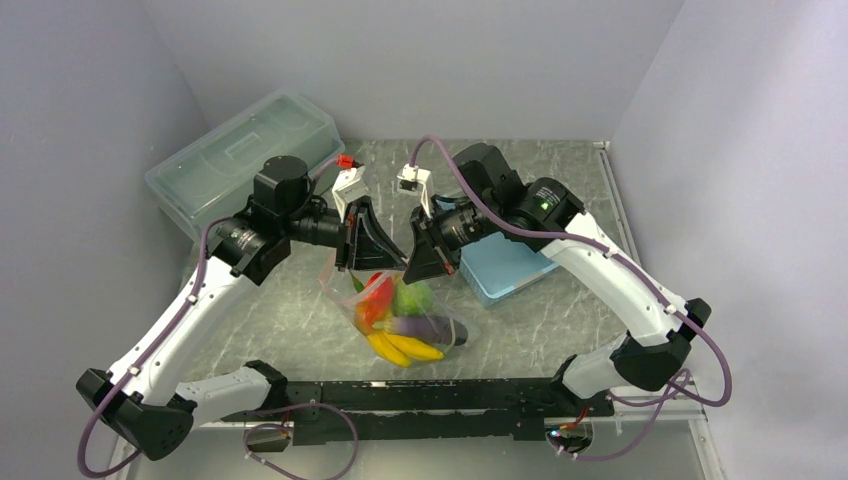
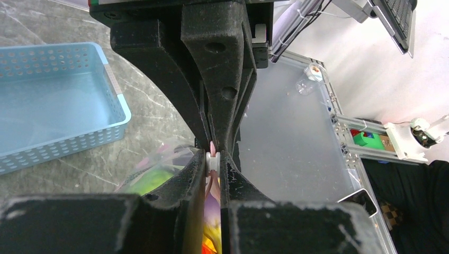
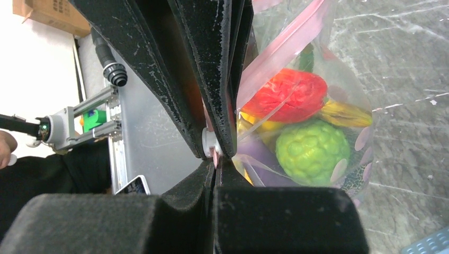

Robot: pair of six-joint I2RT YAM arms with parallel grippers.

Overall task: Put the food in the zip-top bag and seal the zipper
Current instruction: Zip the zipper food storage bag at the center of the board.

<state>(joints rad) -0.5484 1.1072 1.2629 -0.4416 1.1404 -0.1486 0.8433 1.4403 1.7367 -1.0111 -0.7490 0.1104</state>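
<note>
The zip-top bag [image 1: 400, 315] hangs between my two grippers above the table's middle. The food is inside it: yellow bananas [image 1: 405, 347], a green bumpy lump [image 3: 312, 152], a red-orange piece [image 3: 288, 95] and a purple piece [image 1: 430, 327]. The pink zipper [image 3: 286, 47] runs along the bag's top edge. My left gripper [image 2: 213, 160] is shut on the zipper's small white slider [image 2: 213, 162]. Tip to tip with it, my right gripper [image 3: 216, 159] is shut on the pink strip just beside the slider. In the top view the left gripper [image 1: 393, 262] and right gripper [image 1: 410, 275] meet above the bag.
A light-blue slatted basket [image 1: 505, 268] sits at the right under the right arm, and shows in the left wrist view [image 2: 53, 100]. A large translucent lidded box [image 1: 240, 155] stands at the back left. Grey walls close three sides. A black rail [image 1: 430, 395] runs along the near edge.
</note>
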